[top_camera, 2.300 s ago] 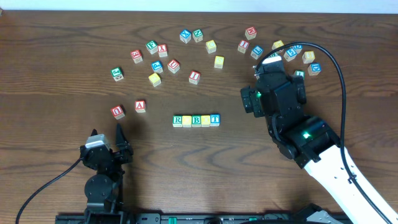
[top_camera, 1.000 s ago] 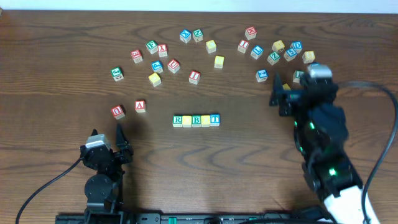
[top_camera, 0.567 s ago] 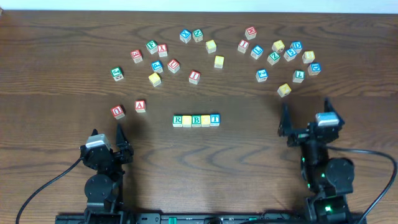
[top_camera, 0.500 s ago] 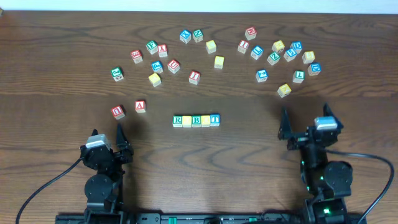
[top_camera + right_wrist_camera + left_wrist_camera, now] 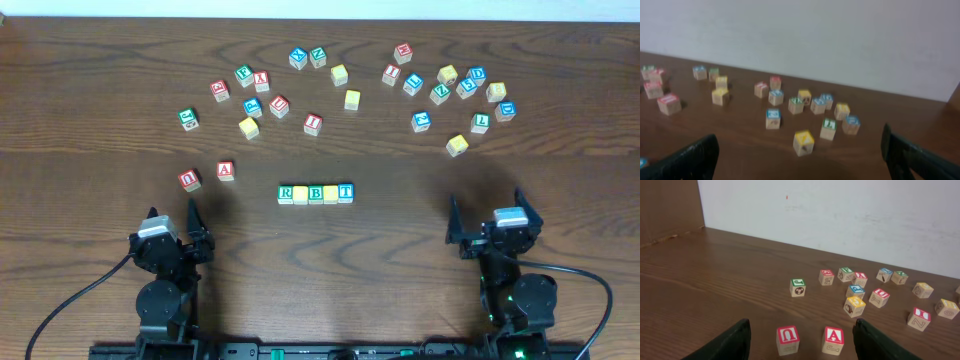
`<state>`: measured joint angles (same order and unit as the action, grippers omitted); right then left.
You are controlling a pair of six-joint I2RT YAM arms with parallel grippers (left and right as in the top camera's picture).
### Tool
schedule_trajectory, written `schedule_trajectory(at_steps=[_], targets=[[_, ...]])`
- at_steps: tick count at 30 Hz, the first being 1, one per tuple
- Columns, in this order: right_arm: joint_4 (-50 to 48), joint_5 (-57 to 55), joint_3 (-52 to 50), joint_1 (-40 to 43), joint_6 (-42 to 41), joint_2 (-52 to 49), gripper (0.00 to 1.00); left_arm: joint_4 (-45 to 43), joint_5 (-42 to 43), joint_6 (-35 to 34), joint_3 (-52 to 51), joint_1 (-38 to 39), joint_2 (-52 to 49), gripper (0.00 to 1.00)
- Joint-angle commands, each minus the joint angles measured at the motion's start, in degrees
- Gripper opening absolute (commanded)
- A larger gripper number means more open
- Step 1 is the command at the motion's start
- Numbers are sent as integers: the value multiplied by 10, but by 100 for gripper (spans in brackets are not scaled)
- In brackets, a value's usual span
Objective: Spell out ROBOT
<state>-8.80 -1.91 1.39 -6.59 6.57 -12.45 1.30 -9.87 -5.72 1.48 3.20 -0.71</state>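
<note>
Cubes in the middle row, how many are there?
5, side by side, left to right in the overhead view: R, first yellow, B, second yellow, T. None looks hidden.

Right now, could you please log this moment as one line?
stage: ROBOT laid out | row of five small wooden cubes: R, yellow, B, yellow, T, side by side | left gripper: open, empty | right gripper: open, empty

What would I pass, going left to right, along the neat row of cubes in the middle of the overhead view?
green R cube → first yellow cube → green B cube → second yellow cube → blue T cube
</note>
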Motion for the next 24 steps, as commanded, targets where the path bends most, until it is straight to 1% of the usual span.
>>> schedule_trajectory(at_steps=[1,4,7,24], targets=[[35,-1,-11,3,8,26,99,21,-2,8,-12,-2,1,64],[74,-1,-11,3,8,38,99,21,-2,8,-12,-2,1,64],[135,0,-11,3,7,46,99,21,-2,8,-12,-2,1,64],[131,6,-11,3,8,45,99,21,-2,8,-12,-2,1,64]])
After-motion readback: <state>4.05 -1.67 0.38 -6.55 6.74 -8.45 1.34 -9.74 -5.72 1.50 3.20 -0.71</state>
